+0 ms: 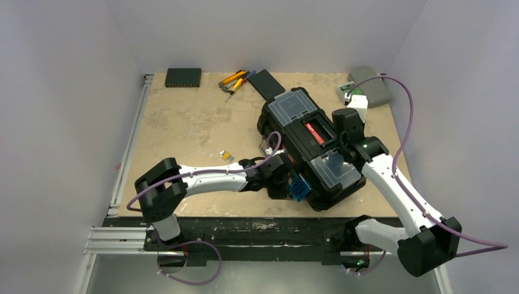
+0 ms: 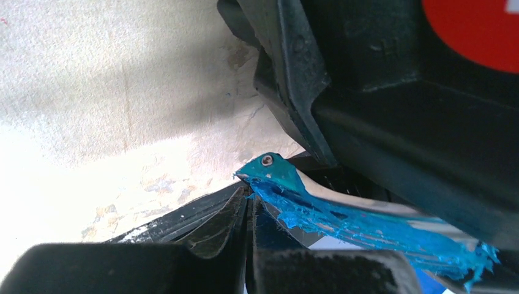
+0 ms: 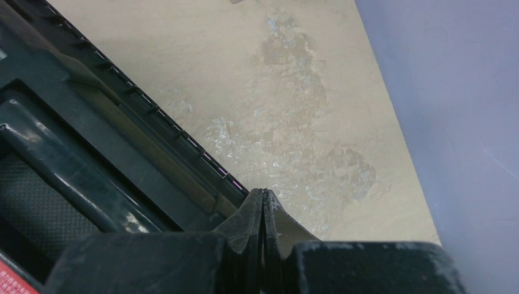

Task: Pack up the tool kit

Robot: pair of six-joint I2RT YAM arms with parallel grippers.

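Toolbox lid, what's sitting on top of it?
Two clear-lidded compartments and a red-labelled handle between them. The shut right hand is at the edge of the lid. The closed lid hides whatever is inside the toolbox.

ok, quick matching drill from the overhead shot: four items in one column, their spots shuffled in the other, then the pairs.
Items:
1 toolbox
2 flat black box
3 grey case
4 hand tools

Spots:
A far right corner
B far left corner
C centre
D far edge, just left of middle

Pairs: 1-C, 2-B, 3-A, 4-D
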